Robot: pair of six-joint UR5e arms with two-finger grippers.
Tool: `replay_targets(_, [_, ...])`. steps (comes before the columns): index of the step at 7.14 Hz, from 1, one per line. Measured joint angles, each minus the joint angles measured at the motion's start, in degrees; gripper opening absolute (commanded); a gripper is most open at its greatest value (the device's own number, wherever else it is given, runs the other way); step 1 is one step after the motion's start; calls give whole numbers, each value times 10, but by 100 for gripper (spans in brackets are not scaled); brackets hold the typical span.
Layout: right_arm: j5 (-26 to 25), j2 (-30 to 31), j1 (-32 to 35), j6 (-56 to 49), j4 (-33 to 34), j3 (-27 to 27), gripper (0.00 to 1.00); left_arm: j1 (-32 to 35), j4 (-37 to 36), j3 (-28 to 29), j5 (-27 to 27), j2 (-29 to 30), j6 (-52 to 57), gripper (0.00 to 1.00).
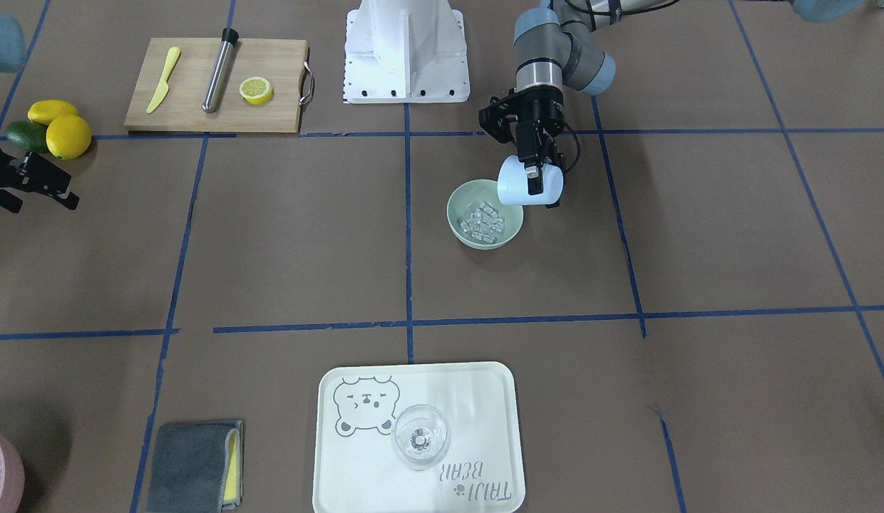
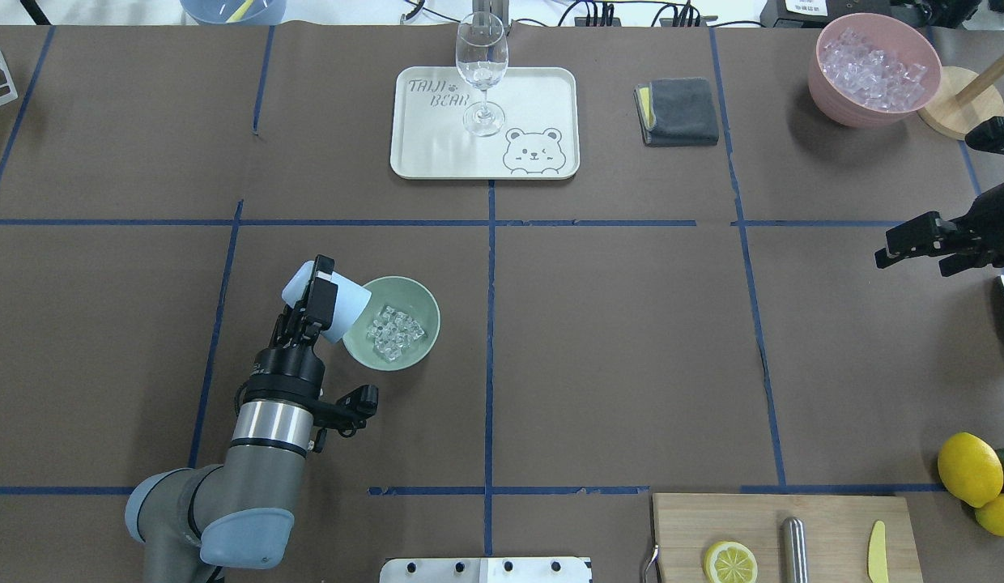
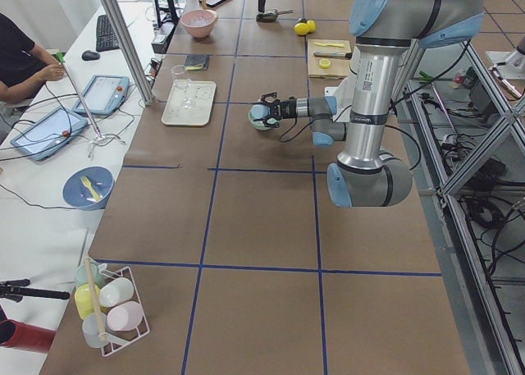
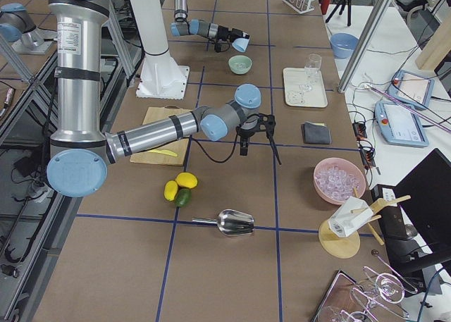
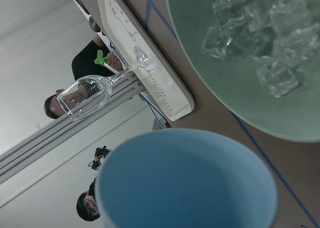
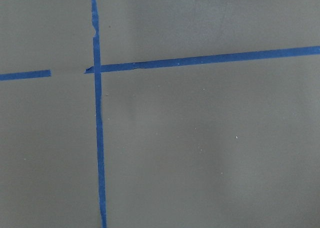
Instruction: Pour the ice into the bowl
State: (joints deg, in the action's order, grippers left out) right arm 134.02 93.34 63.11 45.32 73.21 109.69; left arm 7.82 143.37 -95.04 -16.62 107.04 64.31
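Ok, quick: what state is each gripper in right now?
Left gripper: shut on the blue cup, tipped over the mint-green bowl.
Right gripper: open, holding nothing.

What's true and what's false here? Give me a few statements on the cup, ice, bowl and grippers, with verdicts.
1. The ice lies in the bowl. True.
2. The left gripper holds the cup upright. False: the cup is tipped, mouth toward the bowl.
3. The cup looks empty. True.
4. The right gripper holds the glass. False: it is open and far from the glass, which stands on the tray.
5. The lemon slice sits on the tray. False: it lies on the board.
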Motion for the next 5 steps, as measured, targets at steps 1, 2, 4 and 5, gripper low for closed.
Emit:
replay_targets(1, [-1, 0, 0, -1, 0, -2, 100, 2, 32, -4, -1, -1, -36, 0])
replay_targets(2, [-2, -1, 0, -2, -1, -3, 100, 5, 64, -5, -8, -6, -112, 0])
replay_targets(4, [-3, -5, 6, -5, -1, -2, 100, 6, 95, -5, -28, -28, -349, 0])
replay_targets(5, [-3, -8, 11, -5, -2, -1, 100, 6, 121, -5, -41, -37, -462, 0])
